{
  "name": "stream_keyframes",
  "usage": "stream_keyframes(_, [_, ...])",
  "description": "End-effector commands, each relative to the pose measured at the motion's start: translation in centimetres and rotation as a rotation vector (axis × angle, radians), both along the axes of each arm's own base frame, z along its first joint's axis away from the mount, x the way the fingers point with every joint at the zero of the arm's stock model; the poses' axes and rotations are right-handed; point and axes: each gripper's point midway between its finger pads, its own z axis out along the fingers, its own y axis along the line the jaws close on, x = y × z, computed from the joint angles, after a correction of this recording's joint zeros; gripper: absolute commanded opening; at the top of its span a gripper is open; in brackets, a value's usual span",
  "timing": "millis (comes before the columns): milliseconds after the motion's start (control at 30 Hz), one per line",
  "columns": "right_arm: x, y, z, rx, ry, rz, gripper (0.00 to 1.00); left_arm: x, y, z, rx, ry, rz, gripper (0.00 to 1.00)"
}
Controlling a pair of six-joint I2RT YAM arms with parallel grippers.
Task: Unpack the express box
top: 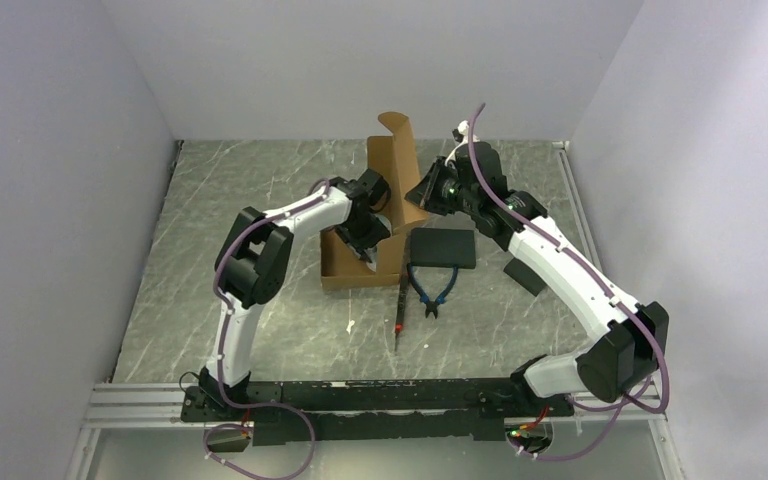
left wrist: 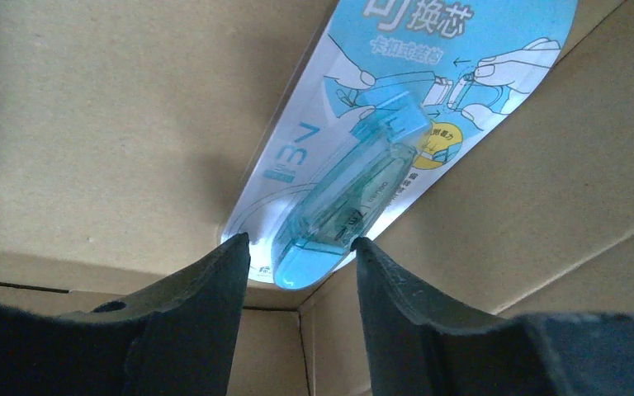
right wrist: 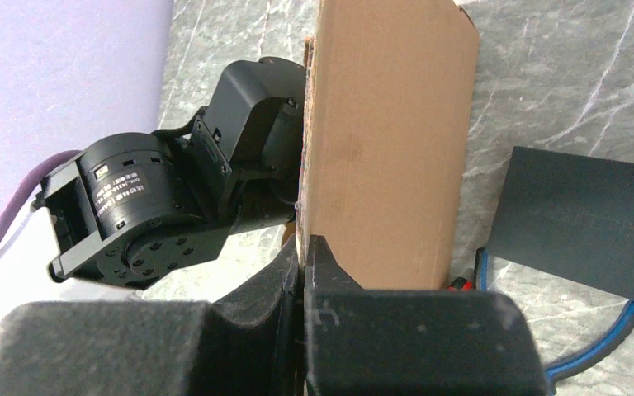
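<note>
From above, the left fingers (left wrist: 215, 289) were mostly hidden inside the express box (top: 345, 273), which sat mid-bench toward the far edge. Close up, they stood spread either side of a blue blister pack (left wrist: 380, 165), its top cut off. The right fingers (right wrist: 330, 272) pinched the upright lid (right wrist: 380, 140) over the grey marbled bench (top: 240, 200), with pale walls (top: 60, 150) around.

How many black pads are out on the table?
2: one black pad beside the express box, a second pad half hidden under the right arm; others may hide inside.

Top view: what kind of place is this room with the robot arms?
Probably a robot lab test cell: bare white walls box in a marbled table, and two robot arms are bolted to a rail at its near edge.
</note>
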Motion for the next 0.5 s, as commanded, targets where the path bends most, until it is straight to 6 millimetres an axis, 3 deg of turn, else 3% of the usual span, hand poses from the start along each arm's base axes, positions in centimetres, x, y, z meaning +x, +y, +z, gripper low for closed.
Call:
stream_keyframes(0, [-0.7,-0.3,1.2,0.01,-0.043,0.024,0.0,-1.3,2.2,-2.6,0.139,0.066,0.009,0.56])
stream_keyframes(133, [-0.8,-0.4,0.9,0.008,-0.038,0.026,0.0,-0.6,1.0,-1.2,0.081,-0.031,-0.074,0.59])
stream_keyframes(267, [-0.7,-0.5,0.6,0.003,-0.034,0.026,0.0,0.6,0.0,1.5,0.011,-0.197,-0.197,0.67])
stream_keyframes(467, [-0.5,-0.5,0.6,0.009,-0.036,0.026,0.0,0.7,-0.2,0.7,0.04,-0.254,-0.297,0.61])
